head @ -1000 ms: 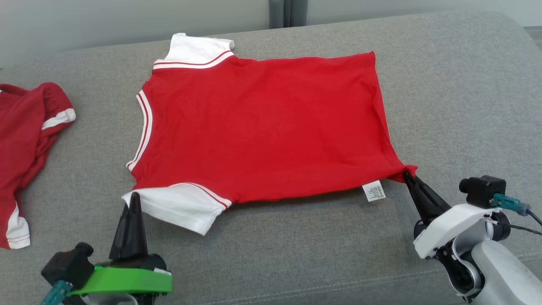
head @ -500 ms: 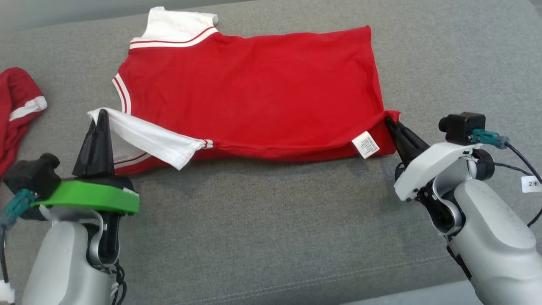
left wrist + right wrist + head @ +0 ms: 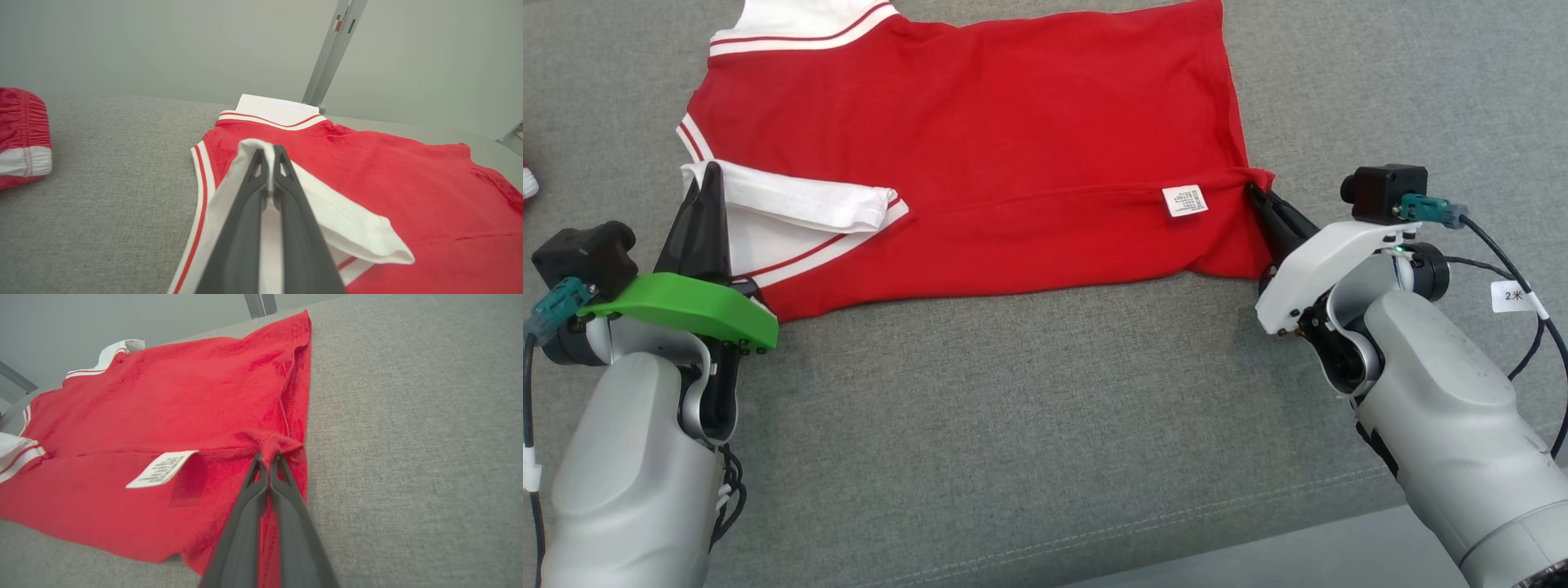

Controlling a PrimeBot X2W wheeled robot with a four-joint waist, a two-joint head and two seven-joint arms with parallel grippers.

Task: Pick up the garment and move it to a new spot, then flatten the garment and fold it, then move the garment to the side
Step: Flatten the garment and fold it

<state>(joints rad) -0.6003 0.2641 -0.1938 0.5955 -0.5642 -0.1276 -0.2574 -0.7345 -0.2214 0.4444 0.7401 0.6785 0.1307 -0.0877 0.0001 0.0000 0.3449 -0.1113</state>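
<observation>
Garment: red short-sleeved shirt with white sleeves, lying across the grey cushion, neck end toward the robot's left, hem toward its right. The near long edge is lifted and turned over onto the body, so I judge the fold step to be under way and partly done. Left gripper: fingers pinched together on the cuff edge of the near white sleeve, which lies doubled back over the red panel. Right gripper: fingers closed on a small bunch of red cloth at the near hem corner, just beside the care label (label faces up, so that strip shows its inner side). Handling, judged: thin knit, light and limp, with no stiffness. It sags between the two pinch points and will crease wherever tension drops. It is not fragile and not slippery, and it likely drags a little on the woven cushion. The best holds are the seamed places, cuff and hem corner, where the cloth is doubled and the narrow fingers can bite. A single layer mid-panel would bunch or slide out. Risk: uneven travel of the two arms would skew the fold line. A second red garment lies well apart at the left.
</observation>
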